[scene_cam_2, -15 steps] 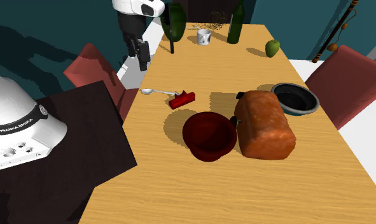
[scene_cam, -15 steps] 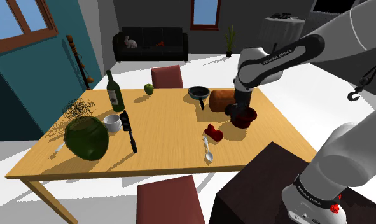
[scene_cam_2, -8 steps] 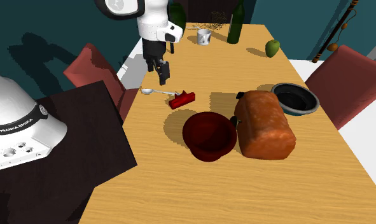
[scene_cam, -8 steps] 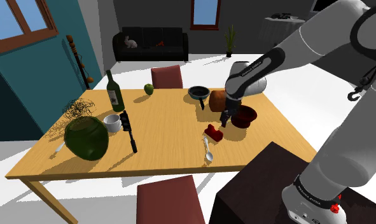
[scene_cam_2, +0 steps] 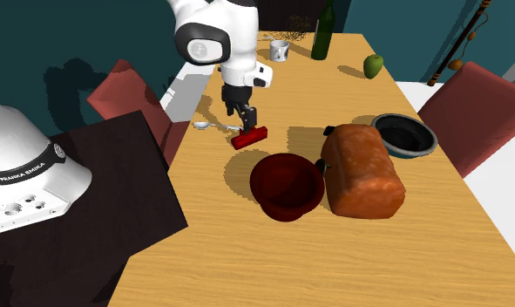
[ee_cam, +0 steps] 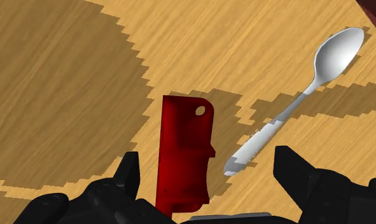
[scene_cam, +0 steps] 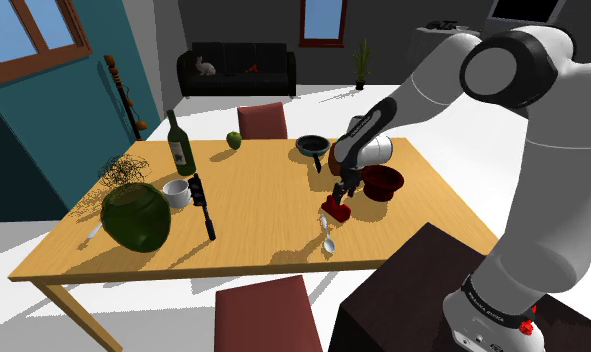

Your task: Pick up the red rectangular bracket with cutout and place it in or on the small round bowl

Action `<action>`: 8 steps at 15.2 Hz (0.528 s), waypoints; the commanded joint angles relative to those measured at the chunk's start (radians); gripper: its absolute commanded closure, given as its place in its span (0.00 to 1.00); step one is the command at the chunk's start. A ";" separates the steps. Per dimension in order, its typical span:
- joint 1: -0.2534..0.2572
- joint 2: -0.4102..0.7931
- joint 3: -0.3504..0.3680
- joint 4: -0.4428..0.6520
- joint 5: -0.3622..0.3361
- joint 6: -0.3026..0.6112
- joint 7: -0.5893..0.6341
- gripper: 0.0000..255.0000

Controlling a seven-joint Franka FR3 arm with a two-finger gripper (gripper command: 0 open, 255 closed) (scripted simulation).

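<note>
— So, where are we seeing the red bracket (ee_cam: 183, 153)?
— We're seeing it lying on the tabletop (scene_cam_2: 334, 262) beside the spoon (ee_cam: 294, 102), near the bowl (scene_cam_2: 286, 185), the pincer (ee_cam: 208, 167) hanging spread apart around it, not touching.

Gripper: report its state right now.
Gripper: open, jaws standing apart with the red bracket between them, not held.

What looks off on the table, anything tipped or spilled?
Nothing spilled or tipped: bottle and bowl stand upright. But the spoon lies with its handle end close beside the red bracket, not touching, both between the fingers of the open claw.
</note>
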 commanded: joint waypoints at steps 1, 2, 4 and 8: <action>-0.019 0.081 0.015 0.063 0.028 0.025 -0.034 0.00; -0.027 0.121 0.024 0.095 0.039 0.037 -0.047 0.00; -0.031 0.139 0.030 0.102 0.045 0.049 -0.051 0.00; -0.039 0.190 0.046 0.114 0.062 0.089 -0.064 0.00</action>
